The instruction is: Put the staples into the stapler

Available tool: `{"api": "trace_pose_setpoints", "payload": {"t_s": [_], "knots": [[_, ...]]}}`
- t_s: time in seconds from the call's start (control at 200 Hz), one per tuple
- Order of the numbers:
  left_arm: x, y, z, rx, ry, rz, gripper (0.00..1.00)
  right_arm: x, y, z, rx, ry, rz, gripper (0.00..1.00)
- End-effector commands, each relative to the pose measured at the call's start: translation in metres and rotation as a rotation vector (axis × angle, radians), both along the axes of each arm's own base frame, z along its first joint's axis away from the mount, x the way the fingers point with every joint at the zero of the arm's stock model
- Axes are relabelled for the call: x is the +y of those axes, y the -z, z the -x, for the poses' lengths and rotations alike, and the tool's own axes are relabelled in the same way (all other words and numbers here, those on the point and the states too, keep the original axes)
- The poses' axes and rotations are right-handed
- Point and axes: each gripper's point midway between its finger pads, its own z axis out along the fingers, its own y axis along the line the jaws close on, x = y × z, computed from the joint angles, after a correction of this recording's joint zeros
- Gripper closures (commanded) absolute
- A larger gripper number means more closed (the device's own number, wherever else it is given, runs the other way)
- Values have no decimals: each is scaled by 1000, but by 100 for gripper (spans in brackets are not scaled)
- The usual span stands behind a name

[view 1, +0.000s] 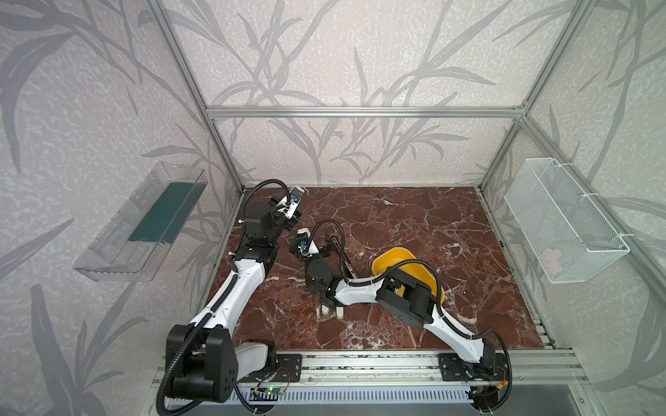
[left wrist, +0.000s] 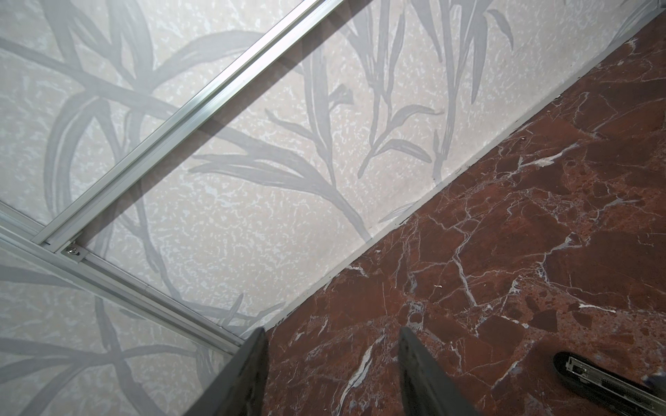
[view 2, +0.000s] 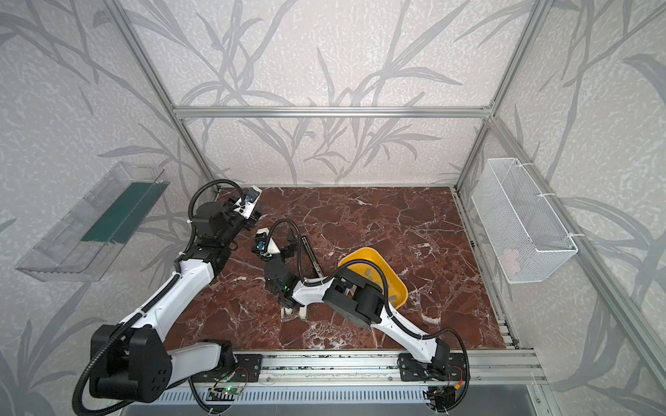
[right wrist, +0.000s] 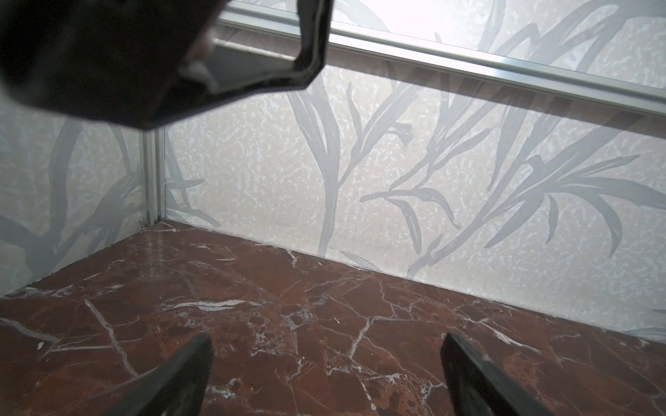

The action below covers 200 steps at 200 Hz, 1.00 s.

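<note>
The stapler point(view 1: 345, 258) point(view 2: 312, 258), long, slim and black, lies on the marble table point(view 1: 414, 223) in both top views. Its rounded end with a silver metal channel shows in the left wrist view point(left wrist: 609, 378). Grey staples point(view 2: 368, 273) lie in a yellow bin point(view 1: 393, 257) point(view 2: 360, 257), partly under my right arm. My right gripper point(view 1: 326, 245) point(view 2: 288, 245) point(right wrist: 328, 336) stands wide open just left of the stapler's far end, holding nothing. My left gripper point(view 1: 293, 223) point(view 2: 254, 219) point(left wrist: 332, 329) hangs open and empty near the back left corner.
Two small cream blocks point(view 1: 333, 310) point(view 2: 295, 310) stand under my right forearm. A clear shelf point(view 1: 140, 223) hangs on the left wall and a white wire basket point(view 1: 565, 219) on the right wall. The left arm's dark body point(right wrist: 144, 54) looms close in the right wrist view.
</note>
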Motion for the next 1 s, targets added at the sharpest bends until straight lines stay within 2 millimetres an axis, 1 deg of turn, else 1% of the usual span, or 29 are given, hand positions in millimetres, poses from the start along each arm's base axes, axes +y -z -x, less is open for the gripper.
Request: {"api": "trace_pose_setpoints", "payload": {"t_s": [0.0, 0.045, 0.095, 0.15, 0.23, 0.28, 0.325, 0.375, 0.43, 0.485, 0.58, 0.64, 0.76, 0.82, 0.9, 0.995], "knots": [[-7, -21, 8, -70, 37, 34, 42, 1, 23, -13, 40, 3, 12, 1], [-7, -25, 9, -76, 41, 41, 42, -2, 25, -17, 46, 8, 2, 1], [-8, -29, 11, -80, 48, 49, 42, -3, 27, -17, 49, 6, 0, 1], [-9, -35, 14, -95, 55, 59, 42, -4, 25, -13, 39, 12, -3, 1], [-11, -40, 19, -109, 70, 72, 42, -8, 15, -7, -7, 34, -7, 1], [-13, -42, 20, -112, 83, 74, 42, -7, 17, -9, -4, 28, -3, 1], [-14, -42, 21, -113, 88, 72, 42, -7, 24, -14, 23, 18, 0, 1], [-14, -41, 21, -113, 89, 69, 42, -11, 26, -16, 39, 18, 1, 1], [-14, -40, 21, -109, 90, 64, 42, -16, 18, -10, 16, 12, -20, 1], [-15, -40, 21, -109, 96, 64, 42, -23, 5, 0, -15, 13, -34, 1], [-22, -34, 22, -91, 137, 47, 43, -34, -16, 16, -31, -9, -41, 1], [-26, -30, 23, -82, 165, 34, 43, -44, -29, 27, -32, -28, -55, 1], [-40, -16, 33, -60, 256, -24, 43, -74, -54, 54, -44, -41, -76, 1], [-51, -4, 40, -42, 324, -71, 43, -89, -60, 67, -35, -49, -78, 1], [-71, 20, 57, 8, 466, -157, 43, -106, -65, 84, -20, -65, -90, 1], [-93, 57, 85, 78, 648, -269, 43, -127, -65, 100, -1, -86, -124, 1]]}}
